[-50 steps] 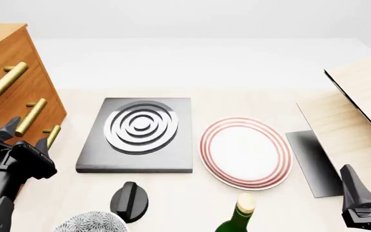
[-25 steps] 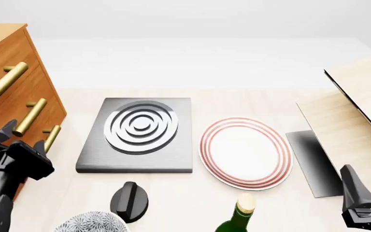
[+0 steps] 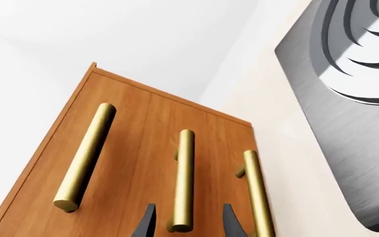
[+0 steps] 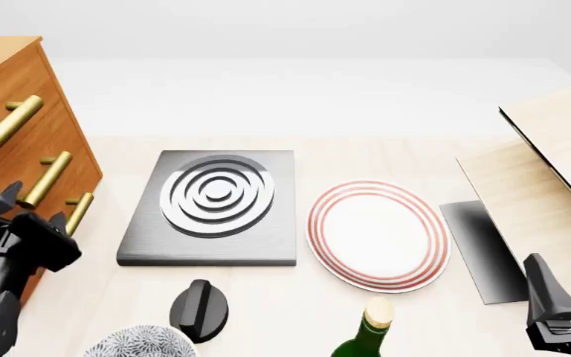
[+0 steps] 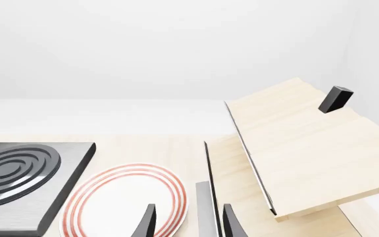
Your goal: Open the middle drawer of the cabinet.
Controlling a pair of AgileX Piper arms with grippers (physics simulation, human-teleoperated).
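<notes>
Currently: left jaws straddling handle, drawer not yet opened

Inspection is finding the tall orange-brown wooden cabinet (image 4: 13,141) standing at the counter's left edge. Its middle drawer (image 3: 156,163) is sitting flush, unopened. The left gripper (image 3: 184,223) is holding its jaws wide astride the brass bar handle (image 3: 183,180), not clamping. The right gripper (image 5: 188,222) is idling, jaws parted and empty. Gripping and pulling are remaining.

Both my arms are matte black with blocky, angular housings. My left gripper (image 4: 35,205) and right gripper (image 4: 566,277) end in dark, tapered wedge-shaped fingers (image 3: 147,224).
</notes>
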